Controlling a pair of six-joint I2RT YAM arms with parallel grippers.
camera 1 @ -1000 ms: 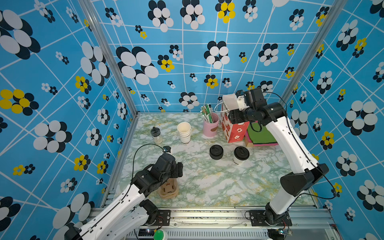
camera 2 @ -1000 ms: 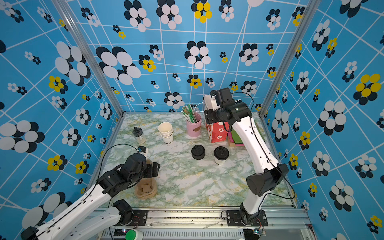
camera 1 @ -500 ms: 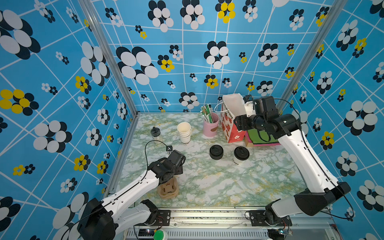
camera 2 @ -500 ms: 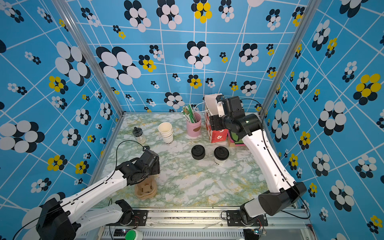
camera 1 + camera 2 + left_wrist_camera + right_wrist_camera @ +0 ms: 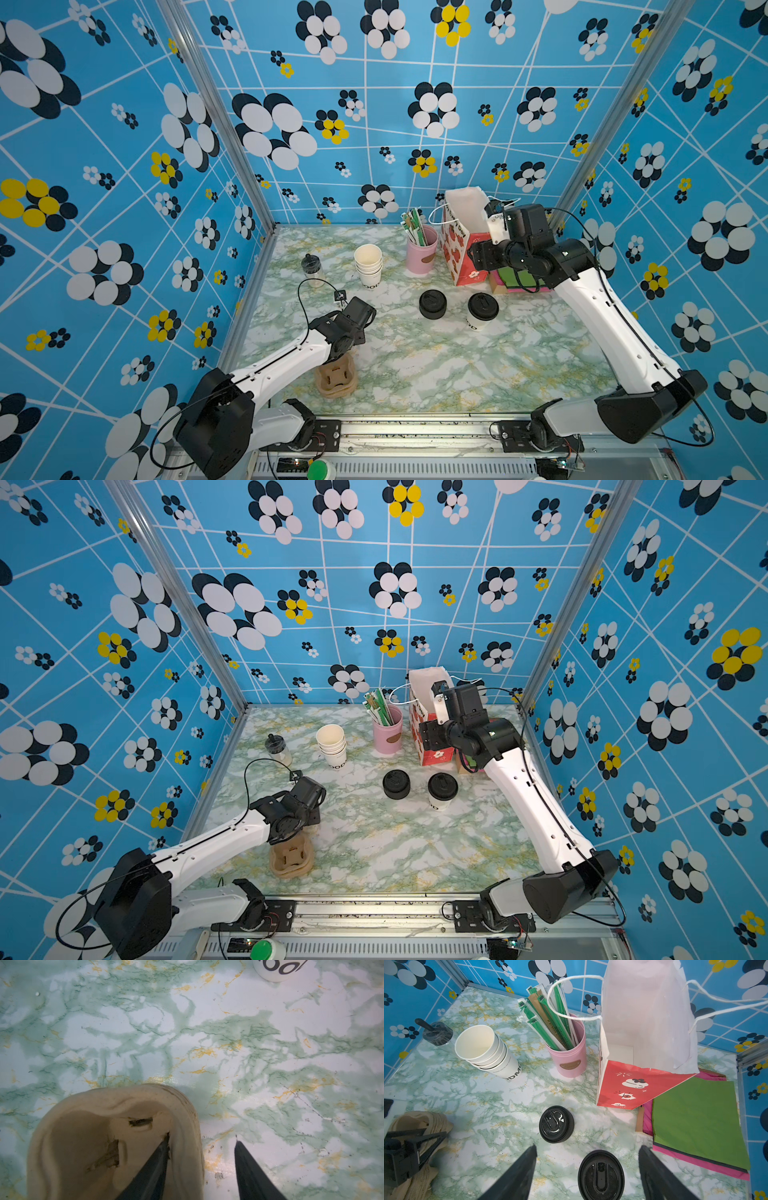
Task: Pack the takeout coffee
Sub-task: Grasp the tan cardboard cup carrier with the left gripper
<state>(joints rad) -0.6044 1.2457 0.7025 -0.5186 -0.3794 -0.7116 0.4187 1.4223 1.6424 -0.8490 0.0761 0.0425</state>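
Blue flowered walls [image 5: 124, 166] close the table [image 5: 457, 365] on three sides, and a metal rail [image 5: 415, 428] runs along its front edge. The front middle of the table is bare, the widest open room in both top views.

The takeout coffee [image 5: 482, 309] [image 5: 442, 789] stands right of centre, upright, its long axis vertical and its black lid up. The dark lettering low on its side faces the front edge. Just beside it, on its left and apart by a narrow gap, sits the pile of lids [image 5: 432, 303]. Behind it, the red paper bag [image 5: 463, 249] stands with its mouth open upward. Coloured sheets [image 5: 519, 276] lie at the bag's right, against the right wall. A pink holder [image 5: 422, 253] and a stack of cups [image 5: 368, 264] line the back.

The right tool [image 5: 588, 1147] hangs high by the bag's top with its jaws wide apart and nothing in them. In the right wrist view the coffee [image 5: 601, 1175] shows below, between the fingers.

The left tool [image 5: 200, 1142] is low at the front left, over the cardboard carriers [image 5: 336, 378]. Its jaws are partly apart and straddle the top carrier's rim [image 5: 187, 1109]. One finger lies against the inner wall, and the other is outside over bare table, clear of the rim.
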